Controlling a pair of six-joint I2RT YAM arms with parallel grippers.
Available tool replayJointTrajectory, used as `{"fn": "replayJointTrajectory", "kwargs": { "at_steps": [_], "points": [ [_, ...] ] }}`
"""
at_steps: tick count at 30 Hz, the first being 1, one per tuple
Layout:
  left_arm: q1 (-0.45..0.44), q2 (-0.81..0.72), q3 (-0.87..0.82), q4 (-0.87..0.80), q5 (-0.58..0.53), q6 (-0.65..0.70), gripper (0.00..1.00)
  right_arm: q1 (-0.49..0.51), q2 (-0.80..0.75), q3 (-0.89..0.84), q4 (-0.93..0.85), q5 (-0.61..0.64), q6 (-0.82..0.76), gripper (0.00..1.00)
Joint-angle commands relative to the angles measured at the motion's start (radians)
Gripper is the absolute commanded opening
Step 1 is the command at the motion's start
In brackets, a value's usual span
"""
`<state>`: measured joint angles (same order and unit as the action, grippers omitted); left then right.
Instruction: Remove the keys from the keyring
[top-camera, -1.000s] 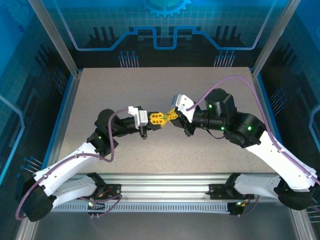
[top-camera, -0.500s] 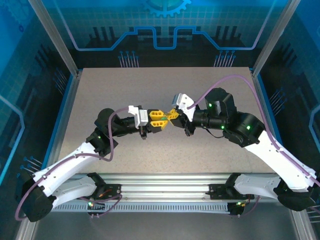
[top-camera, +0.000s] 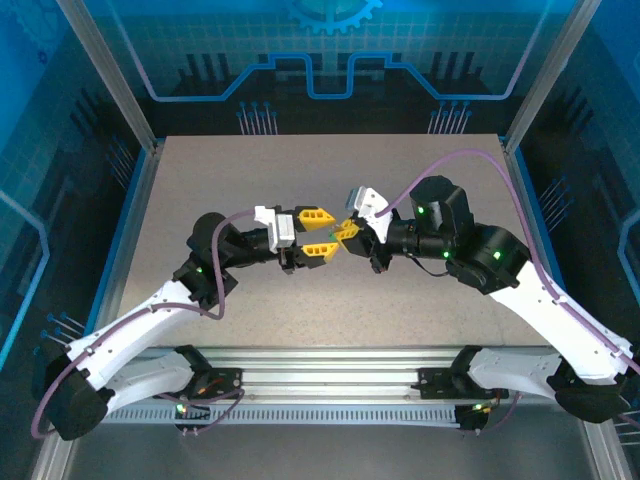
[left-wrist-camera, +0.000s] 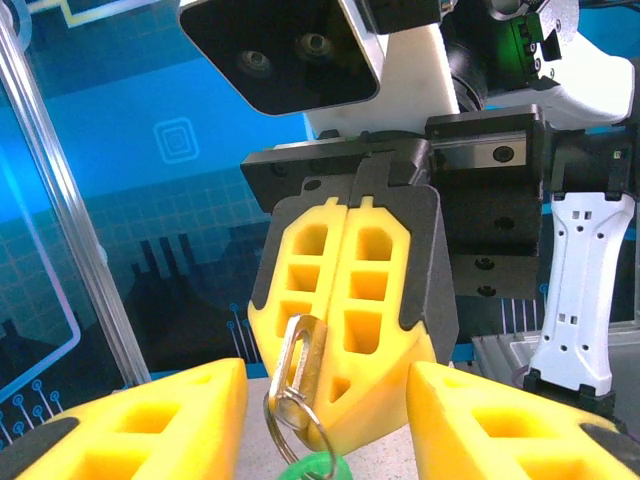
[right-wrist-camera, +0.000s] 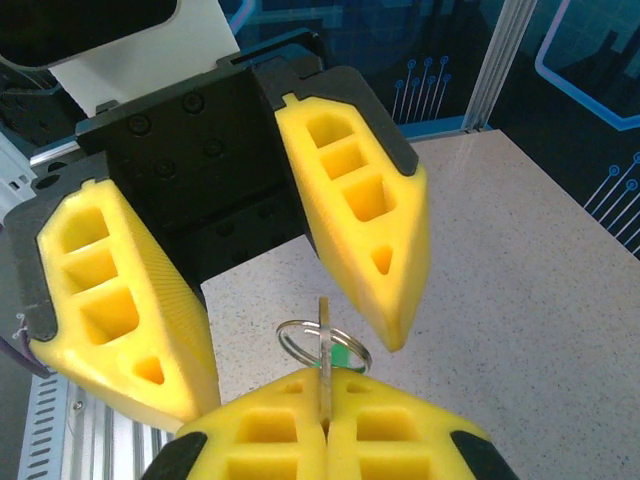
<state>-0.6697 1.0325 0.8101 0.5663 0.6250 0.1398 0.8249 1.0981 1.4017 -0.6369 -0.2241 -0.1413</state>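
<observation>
My right gripper (top-camera: 346, 232) (right-wrist-camera: 325, 388) is shut on a flat silver key (right-wrist-camera: 323, 335) (left-wrist-camera: 306, 350), held edge-up above the middle of the table. A wire keyring (right-wrist-camera: 291, 338) (left-wrist-camera: 322, 420) hangs from that key, with a green tag (right-wrist-camera: 346, 353) (left-wrist-camera: 315, 468) on it. My left gripper (top-camera: 331, 233) (left-wrist-camera: 325, 400) faces the right one tip to tip. It is open, with one yellow finger (left-wrist-camera: 150, 420) on each side of the key and ring, touching neither.
The speckled table (top-camera: 300, 170) lies bare under both arms. Metal frame posts (top-camera: 110, 80) and blue panels stand along its sides and back. An aluminium rail (top-camera: 330, 360) runs along the near edge.
My left gripper has opened: its fingers were shut together against the right gripper's tips and now stand apart around the key. The right gripper has kept its grip and barely moved.
</observation>
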Motion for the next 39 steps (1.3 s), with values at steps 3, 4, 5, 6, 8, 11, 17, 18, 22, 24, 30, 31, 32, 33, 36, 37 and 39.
{"fn": "replayJointTrajectory", "kwargs": {
  "at_steps": [3,4,5,6,8,11,17,18,22,24,30,31,32,33,36,37,39],
  "points": [
    [-0.012,-0.014,-0.03,0.021,-0.001,0.035,0.54,-0.013,-0.005,0.014,0.0,-0.04,0.022,0.0],
    [-0.014,-0.012,-0.033,0.02,-0.005,0.039,0.54,-0.013,-0.004,0.015,0.002,-0.044,0.024,0.0],
    [-0.014,-0.01,-0.034,0.012,-0.007,0.05,0.54,-0.017,-0.005,0.018,0.003,-0.052,0.03,0.0],
    [-0.014,-0.008,-0.036,0.007,-0.014,0.058,0.54,-0.019,-0.004,0.02,0.003,-0.06,0.034,0.0],
    [-0.014,-0.006,-0.049,0.025,-0.018,0.061,0.54,-0.022,-0.003,0.026,-0.002,-0.066,0.037,0.0],
    [-0.014,-0.002,-0.053,0.064,-0.024,0.049,0.53,-0.021,-0.003,0.027,-0.005,-0.075,0.042,0.0],
    [-0.014,0.02,-0.042,0.076,-0.017,0.043,0.46,-0.027,-0.009,0.02,0.016,-0.091,0.057,0.0],
    [-0.014,0.024,-0.045,0.084,-0.016,0.039,0.46,-0.027,-0.009,0.022,0.018,-0.094,0.061,0.0],
    [-0.014,0.035,-0.048,0.095,-0.022,0.033,0.5,-0.041,-0.01,0.023,0.033,-0.129,0.079,0.0],
    [-0.014,0.04,-0.06,0.119,-0.036,0.028,0.5,-0.046,-0.009,0.028,0.031,-0.143,0.085,0.0],
    [-0.015,0.046,-0.07,0.155,-0.081,0.023,0.5,-0.059,-0.017,0.047,0.004,-0.145,0.081,0.0],
    [-0.014,0.047,-0.07,0.157,-0.079,0.02,0.5,-0.065,-0.01,0.058,-0.01,-0.152,0.085,0.0],
    [-0.013,0.046,-0.071,0.163,-0.079,0.016,0.5,-0.073,0.003,0.077,-0.039,-0.172,0.091,0.0],
    [-0.014,0.044,-0.072,0.169,-0.079,0.01,0.5,-0.086,0.027,0.104,-0.083,-0.22,0.101,0.0],
    [-0.013,0.035,-0.078,0.151,-0.08,0.018,0.49,-0.135,0.103,0.163,-0.185,-0.31,0.178,0.0],
    [-0.013,0.027,-0.085,0.142,-0.08,0.02,0.49,-0.162,0.117,0.158,-0.194,-0.35,0.214,0.0],
    [-0.012,0.01,-0.11,0.138,-0.103,0.023,0.5,-0.206,0.142,0.148,-0.204,-0.445,0.26,0.0]
  ]
}}
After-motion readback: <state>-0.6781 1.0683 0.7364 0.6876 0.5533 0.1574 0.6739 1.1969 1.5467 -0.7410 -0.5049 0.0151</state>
